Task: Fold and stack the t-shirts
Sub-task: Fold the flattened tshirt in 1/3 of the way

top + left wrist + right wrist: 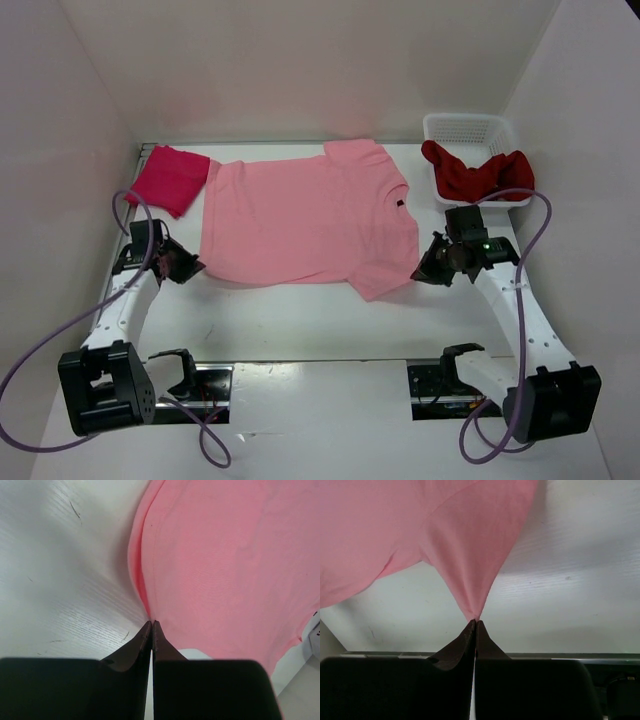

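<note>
The folded crimson-pink t-shirt (168,178) lies at 10 o'clock on the table (300,320), apart from my arms. My left gripper (190,267) is clenched on the near-left hem corner of the light pink t-shirt (300,220), which is spread flat across the middle of the table. The corner sits at the shirt's 8 o'clock. My right gripper (422,268) is clamped on that shirt's near sleeve at its 4 o'clock, and the cloth tents up to my tips. At 2 o'clock the dark red t-shirt (475,175) hangs over the white basket (470,125).
</note>
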Tool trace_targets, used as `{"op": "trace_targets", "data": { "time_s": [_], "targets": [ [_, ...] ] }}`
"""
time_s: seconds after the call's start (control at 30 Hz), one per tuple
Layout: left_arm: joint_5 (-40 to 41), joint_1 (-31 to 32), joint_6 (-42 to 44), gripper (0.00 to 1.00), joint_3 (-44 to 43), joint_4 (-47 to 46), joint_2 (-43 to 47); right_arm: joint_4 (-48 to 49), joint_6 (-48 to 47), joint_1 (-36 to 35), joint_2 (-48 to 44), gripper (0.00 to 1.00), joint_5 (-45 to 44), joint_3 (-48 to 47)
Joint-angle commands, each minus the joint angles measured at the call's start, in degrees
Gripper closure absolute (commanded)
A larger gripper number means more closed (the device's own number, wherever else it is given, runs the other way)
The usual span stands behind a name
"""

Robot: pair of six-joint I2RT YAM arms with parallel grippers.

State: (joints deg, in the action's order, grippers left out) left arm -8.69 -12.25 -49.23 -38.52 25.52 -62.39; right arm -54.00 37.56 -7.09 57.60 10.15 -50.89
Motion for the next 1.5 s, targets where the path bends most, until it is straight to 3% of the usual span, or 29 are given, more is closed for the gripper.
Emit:
{"op": "trace_targets", "data": {
  "time_s": [0.0, 0.17, 0.53, 0.8, 1.1, 1.47],
  "targets": [
    [0.07, -0.84, 1.24, 0.93, -2.35, -1.25, -2.46, 2.65, 0.32, 0.41, 3.2, 1.0, -0.92, -1.75],
    [0.77, -0.84, 0.63, 0.93, -4.19, -5.65, -9.22, 13.72, 0.23, 0.41, 12.78, 1.0, -0.92, -5.95],
    [2.54, -0.84, 0.63, 0.93, -11.04, -11.02, -19.96, 21.65, -4.34, 1.56, 37.12, 1.0, -5.23, -23.97],
    [3.06, -0.84, -0.43, 0.93, -14.3, -12.69, -25.23, 19.99, -5.39, 2.08, 48.12, 1.0, -5.93, -39.61],
    [3.06, -0.84, -1.48, 0.93, -18.6, -15.15, -32.88, 19.98, -5.39, 2.08, 59.54, 1.0, -5.41, -50.78],
    [4.11, -0.84, -5.52, 0.91, -18.52, -22.35, -34.02, 19.46, -5.92, 2.08, 64.82, 1.0, -9.44, -55.54]
  ]
}}
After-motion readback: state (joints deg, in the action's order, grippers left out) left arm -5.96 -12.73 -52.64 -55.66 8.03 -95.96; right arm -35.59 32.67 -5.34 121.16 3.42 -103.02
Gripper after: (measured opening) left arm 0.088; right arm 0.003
